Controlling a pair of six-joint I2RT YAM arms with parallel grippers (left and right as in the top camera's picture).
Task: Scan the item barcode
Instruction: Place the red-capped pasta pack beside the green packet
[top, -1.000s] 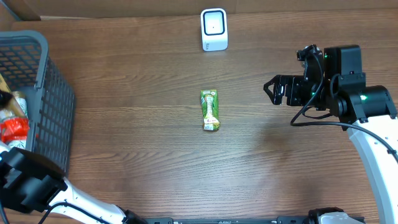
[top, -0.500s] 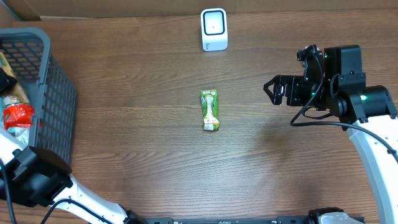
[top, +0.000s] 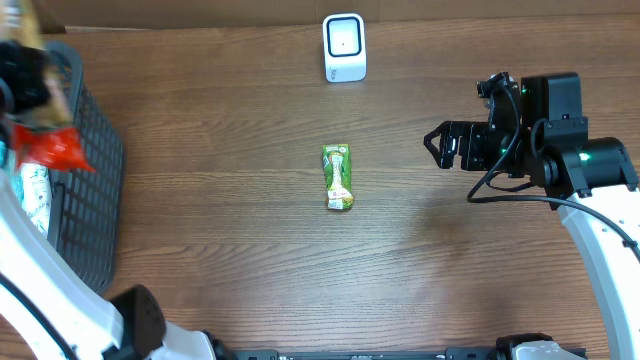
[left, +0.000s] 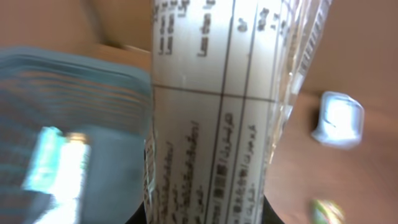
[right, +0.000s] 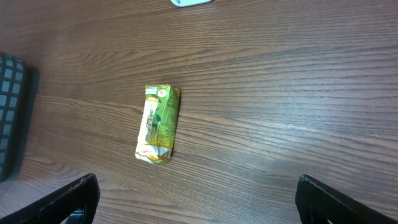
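Left gripper (top: 22, 80) is clamped on a clear-wrapped packet (left: 214, 118), held up over the far rim of the grey basket (top: 95, 170), well apart from the white barcode scanner (top: 344, 47). Overhead gives me its red end and blurred tan body. Left wrist shows a white printed table panel, some text readable, such as "Less than". Right gripper (top: 438, 148) hangs with jaws wide apart, nothing in them. Its wrist view looks down on the green pouch (right: 157, 124) mid-table, print too small to read.
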